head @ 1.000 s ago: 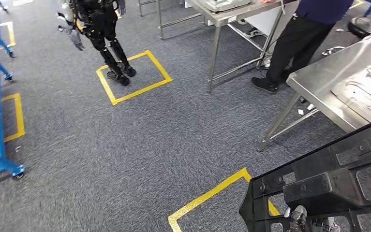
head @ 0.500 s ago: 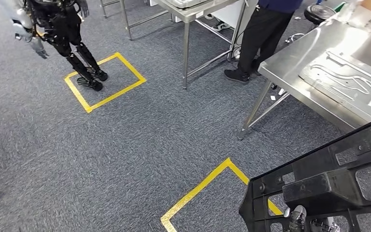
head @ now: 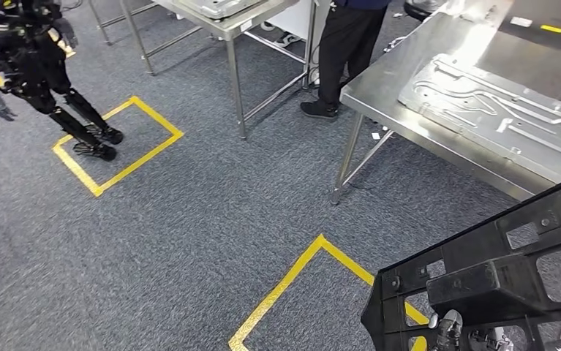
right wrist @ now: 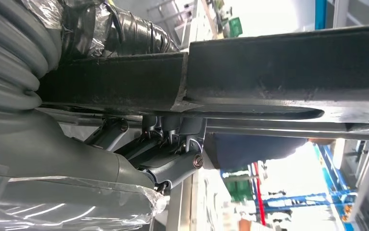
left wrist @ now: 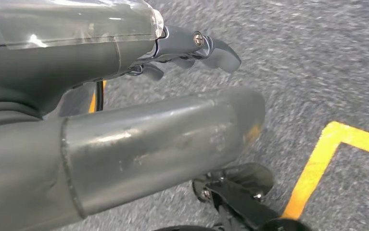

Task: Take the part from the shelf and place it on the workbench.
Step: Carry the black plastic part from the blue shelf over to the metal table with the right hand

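Note:
The part [head: 497, 278] is a large black plastic frame with several openings, held up at the lower right of the head view. In the right wrist view my right hand [right wrist: 168, 154] grips the part's edge [right wrist: 269, 72], with the dark fingers [right wrist: 172, 130] hooked against its underside. My left hand [left wrist: 163, 139] hangs over the carpet holding nothing, its fingers [left wrist: 197, 45] apart from the thick thumb. The steel workbench [head: 379, 95] stands ahead on the right, above the part in the picture, and carries a flat embossed metal plate [head: 497, 102].
Another humanoid robot [head: 28, 66] stands in a yellow floor square at the far left. A person in dark trousers [head: 343, 44] stands between the workbench and a second steel table [head: 226, 22]. A yellow tape corner [head: 292, 285] marks the carpet just ahead.
The camera has turned to the right: the other robot, the person and the tables have slid left in the picture, and more of the workbench shows. The part has kept its place in my hand.

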Motion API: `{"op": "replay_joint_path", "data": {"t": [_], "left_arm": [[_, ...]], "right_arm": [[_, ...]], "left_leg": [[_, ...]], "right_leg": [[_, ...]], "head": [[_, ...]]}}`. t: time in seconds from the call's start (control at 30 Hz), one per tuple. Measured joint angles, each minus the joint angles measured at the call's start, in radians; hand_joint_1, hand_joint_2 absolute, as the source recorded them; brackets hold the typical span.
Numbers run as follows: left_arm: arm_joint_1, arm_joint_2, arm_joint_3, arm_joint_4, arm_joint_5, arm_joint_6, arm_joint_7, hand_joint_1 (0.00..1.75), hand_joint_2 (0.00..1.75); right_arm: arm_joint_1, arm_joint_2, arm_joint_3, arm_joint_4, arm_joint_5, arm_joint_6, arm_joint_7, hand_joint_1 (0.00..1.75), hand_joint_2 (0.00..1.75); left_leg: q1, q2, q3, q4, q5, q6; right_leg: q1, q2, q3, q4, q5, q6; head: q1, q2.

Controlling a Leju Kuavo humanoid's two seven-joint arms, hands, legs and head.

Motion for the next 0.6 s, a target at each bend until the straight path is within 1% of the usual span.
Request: {"op": "replay_joint_path", "data": {"t": [0.03,0.07,0.1,0.13,0.17,0.2,0.23,0.27,0.3,0.33,0.37,0.4,0.43,0.47,0.5,0.53,0.57,0.6], "left_arm": [[0.000,0.001,0.000,0.000,0.000,-0.001,0.000,0.00,0.00],[-0.001,0.001,0.000,0.000,0.000,-0.001,0.000,0.00,0.00],[-0.001,0.001,0.000,0.000,0.000,-0.001,0.000,0.00,0.00],[-0.001,0.000,0.000,0.000,0.000,-0.001,0.000,0.00,0.00],[-0.002,0.000,0.000,0.000,-0.001,-0.001,0.000,0.00,0.00],[-0.002,-0.001,0.000,0.000,-0.001,-0.001,-0.001,0.00,0.00],[-0.001,-0.002,0.000,0.000,-0.001,-0.001,-0.001,0.00,0.00],[0.000,-0.002,0.000,0.000,-0.001,-0.001,-0.002,0.00,0.00],[0.001,-0.001,0.000,0.000,-0.001,-0.001,-0.002,0.00,0.00],[0.002,-0.001,0.000,0.000,-0.001,-0.001,-0.002,0.00,0.00],[0.002,-0.001,0.000,0.000,-0.001,-0.001,-0.002,0.00,0.00],[0.002,-0.002,0.000,0.000,-0.001,-0.001,-0.002,0.00,0.00],[0.001,-0.002,0.000,0.000,-0.001,-0.001,-0.002,0.00,0.00],[0.001,-0.002,0.000,0.000,-0.001,-0.001,-0.002,0.00,0.00],[0.000,-0.003,0.000,0.000,-0.001,-0.001,-0.002,0.00,0.00],[-0.001,-0.002,0.000,0.000,-0.001,-0.001,-0.002,0.00,0.00],[-0.002,-0.002,0.000,0.000,-0.001,-0.001,-0.002,0.00,0.00],[-0.003,-0.002,0.000,0.000,-0.002,-0.001,-0.002,0.00,0.00]], "right_arm": [[0.000,0.000,0.000,0.000,0.004,0.000,0.002,1.75,1.75],[0.001,0.000,0.001,0.000,0.007,0.000,0.003,1.75,1.75],[0.001,0.000,0.001,0.000,0.009,0.000,0.004,1.75,1.75],[0.002,0.000,0.001,0.000,0.012,0.000,0.004,1.75,1.75],[0.002,0.000,0.001,0.000,0.015,0.000,0.005,1.75,1.75],[0.002,0.000,0.001,0.000,0.019,0.000,0.005,1.75,1.75],[0.001,0.000,0.001,0.000,0.022,0.000,0.005,1.75,1.75],[0.001,0.000,0.001,0.000,0.023,0.000,0.005,1.75,1.75],[0.000,0.000,0.001,0.000,0.024,0.000,0.005,1.75,1.75],[0.000,0.000,0.001,0.001,0.025,0.000,0.006,1.75,1.75],[0.001,0.000,0.000,0.001,0.025,-0.001,0.006,1.75,1.75],[0.001,0.000,0.000,0.001,0.028,-0.001,0.006,1.75,1.75],[0.001,0.000,0.000,0.001,0.032,-0.002,0.006,1.75,1.75],[0.000,0.000,0.000,0.001,0.037,-0.003,0.006,1.75,1.75],[0.000,0.000,0.000,0.001,0.043,-0.004,0.006,1.75,1.75],[0.000,-0.001,0.000,0.002,0.046,-0.004,0.006,1.75,1.75],[0.000,-0.001,0.000,0.002,0.048,-0.004,0.006,1.75,1.75],[0.000,-0.001,0.000,0.002,0.049,-0.004,0.006,1.75,1.75]], "left_leg": [[-0.002,-0.010,0.009,-0.025,0.004,0.004],[-0.004,-0.013,0.012,-0.030,0.000,0.009],[-0.004,-0.007,0.013,-0.033,0.002,0.014],[-0.002,0.001,0.016,-0.038,0.006,0.019],[0.000,0.009,0.019,-0.044,0.009,0.027],[0.003,0.018,0.021,-0.050,0.012,0.033],[0.005,0.028,0.023,-0.053,0.014,0.038],[0.004,0.036,0.023,-0.055,0.013,0.040],[0.004,0.047,0.023,-0.055,0.012,0.041],[0.004,0.057,0.024,-0.054,0.010,0.040],[0.004,0.067,0.026,-0.054,0.008,0.039],[0.004,0.075,0.029,-0.054,0.005,0.036],[0.005,0.083,0.035,-0.054,0.002,0.033],[0.004,0.090,0.039,-0.054,-0.002,0.029],[0.002,0.096,0.043,-0.054,-0.007,0.024],[0.000,0.101,0.047,-0.055,-0.010,0.018],[-0.002,0.106,0.050,-0.057,-0.013,0.013],[-0.002,0.112,0.055,-0.060,-0.014,0.007]], "right_leg": [[-0.001,0.007,-0.003,0.003,-0.002,0.005],[-0.001,0.013,-0.006,0.004,-0.001,0.011],[-0.002,0.020,-0.007,0.002,0.000,0.017],[-0.003,0.019,-0.008,0.003,0.000,0.022],[-0.002,0.006,-0.012,0.013,-0.008,0.028],[-0.001,-0.014,-0.024,0.039,-0.026,0.033],[-0.003,-0.038,-0.046,0.086,-0.054,0.038],[-0.004,-0.056,-0.077,0.149,-0.087,0.044],[-0.008,-0.063,-0.111,0.215,-0.115,0.049],[-0.011,-0.067,-0.137,0.261,-0.127,0.053],[-0.014,-0.069,-0.145,0.273,-0.118,0.056],[-0.017,-0.073,-0.131,0.244,-0.089,0.057],[-0.019,-0.082,-0.099,0.178,-0.049,0.058],[-0.018,-0.100,-0.061,0.105,-0.019,0.055],[-0.016,-0.114,-0.032,0.046,0.001,0.051],[-0.012,-0.123,-0.014,0.009,0.009,0.045],[-0.007,-0.126,-0.010,-0.003,0.006,0.039],[-0.005,-0.116,-0.010,-0.005,0.006,0.034]], "head": [[0.000,0.000],[0.000,0.000],[0.000,0.000],[0.000,0.000],[0.001,0.000],[0.001,0.000],[0.002,0.000],[0.002,0.000],[0.002,0.000],[0.002,0.000],[0.002,0.000],[0.002,0.000],[0.002,0.000],[0.002,0.000],[0.002,0.000],[0.002,0.000],[0.002,0.000],[0.002,0.000]]}}
